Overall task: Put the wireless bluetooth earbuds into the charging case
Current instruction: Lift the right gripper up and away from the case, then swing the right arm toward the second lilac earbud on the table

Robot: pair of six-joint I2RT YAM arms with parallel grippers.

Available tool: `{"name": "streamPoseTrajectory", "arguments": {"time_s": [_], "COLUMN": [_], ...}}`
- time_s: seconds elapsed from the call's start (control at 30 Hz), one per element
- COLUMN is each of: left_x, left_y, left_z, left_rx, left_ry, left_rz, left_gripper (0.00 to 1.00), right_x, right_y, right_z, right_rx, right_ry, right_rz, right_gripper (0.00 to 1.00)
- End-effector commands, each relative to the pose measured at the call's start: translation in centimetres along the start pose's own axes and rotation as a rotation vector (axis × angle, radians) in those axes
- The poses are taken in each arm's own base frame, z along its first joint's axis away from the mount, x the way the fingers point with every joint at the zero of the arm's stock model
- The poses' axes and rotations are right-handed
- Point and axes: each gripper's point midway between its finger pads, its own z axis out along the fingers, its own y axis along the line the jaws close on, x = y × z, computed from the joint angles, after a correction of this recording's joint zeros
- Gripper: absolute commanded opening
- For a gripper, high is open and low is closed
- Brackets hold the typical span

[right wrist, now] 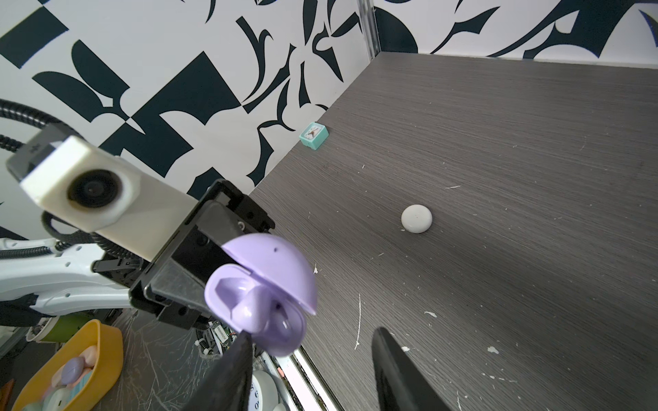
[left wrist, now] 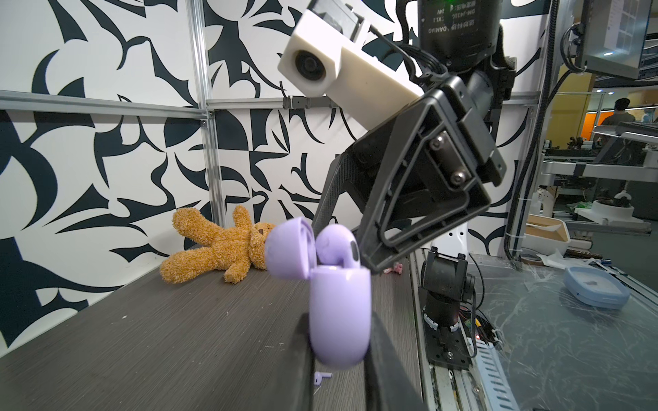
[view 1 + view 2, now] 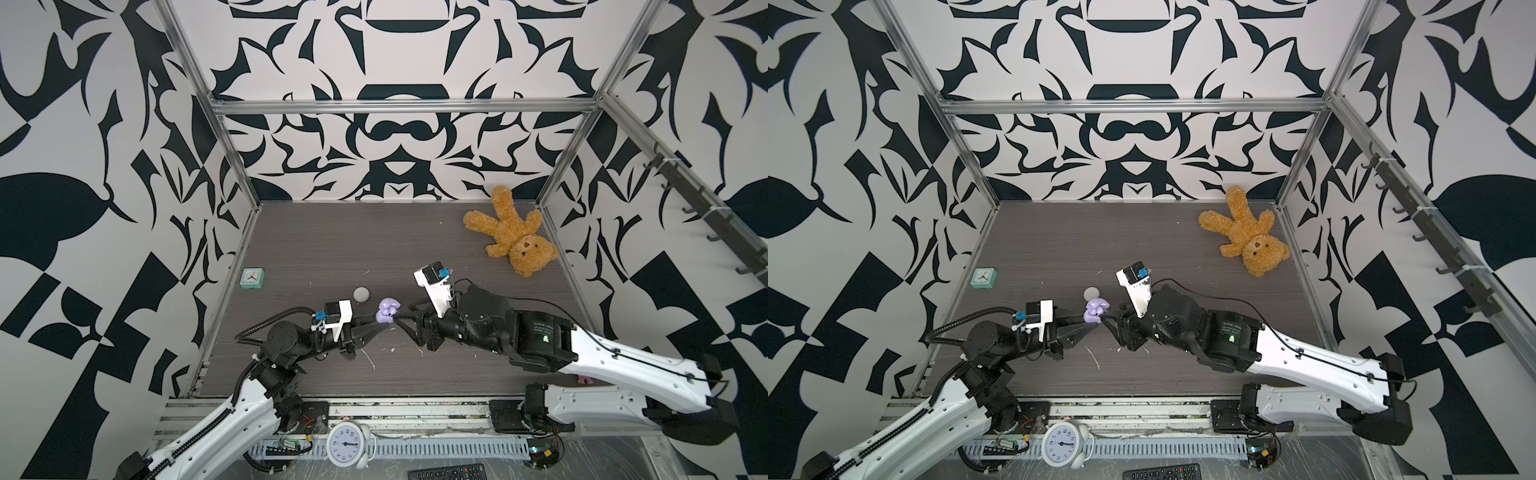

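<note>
Dark wood-grain table [image 3: 316, 232]. White round case [image 3: 361, 293] lies mid-table. Teal clock [image 3: 252, 278] sits left of it, teddy bear [image 3: 509, 232] far right behind it. Pale purple earbud [image 2: 322, 376] and white scraps [image 3: 368, 357] lie before it.

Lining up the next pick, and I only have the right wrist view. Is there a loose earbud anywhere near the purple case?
Observer: Yes, the left wrist view shows a loose purple earbud on the table, close by the held case.
Operator: How is the case held?
Observer: The left gripper clamps its lower body from both sides.
Operator: Anything on the far right?
Observer: A teddy bear lies in the far right corner, in both top views.
</note>
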Motion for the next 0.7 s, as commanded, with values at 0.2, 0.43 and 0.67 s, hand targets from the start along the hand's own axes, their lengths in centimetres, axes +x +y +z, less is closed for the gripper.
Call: {"name": "streamPoseTrajectory", "arguments": {"time_s": [0.2, 0.43, 0.67], "left_x": [-0.9, -1.0, -1.3], "left_y": [-0.7, -0.9, -1.0], "left_z": [0.0, -0.1, -0.2], "left_rx": [0.035, 0.04, 0.045], "left_ry": [-0.023, -0.028, -0.04], "left_rz": [0.008, 0.013, 0.018], "left_gripper": [0.0, 0.0, 0.0], "right_x": [-1.7, -2.0, -1.9], "right_y": [0.1, -0.7, -1.0], "right_z": [-0.4, -0.2, -0.1], "right_rx": [0.021, 0.071, 0.098], "right_ry": [-0.06, -0.067, -0.052], "right_rz": [-0.042, -0.062, -0.092], "right_gripper": [0.54, 0.54, 0.54]}}
